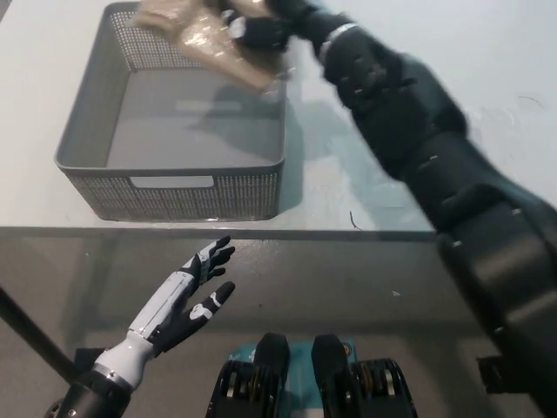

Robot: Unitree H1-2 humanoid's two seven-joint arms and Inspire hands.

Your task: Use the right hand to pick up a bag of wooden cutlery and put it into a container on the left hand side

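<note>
Pale grey-white table (496,61), front edge running across mid-frame, darker floor below it. Head view only. Grey perforated basket (170,164) sits on the table's left half, rectangular, handle cut-outs in the near and far walls, interior bare apart from a shadow (233,122) on its floor. The black right arm (418,148) reaches diagonally from bottom right across the table to the basket's far right corner. Right hand (258,26) is at the top edge of frame, fingers closed around the bag of wooden cutlery (202,39). Bag is clear of the table, held in the air over the far part of the basket, tan contents showing through, tilted down toward the right. That area is blurred, so can't say whether the bag's lower end touches the basket's right wall; looks just above it. White left hand (187,292) rests lower left, below the table edge, palm facing inward, fingers spread, nothing in it.
</note>
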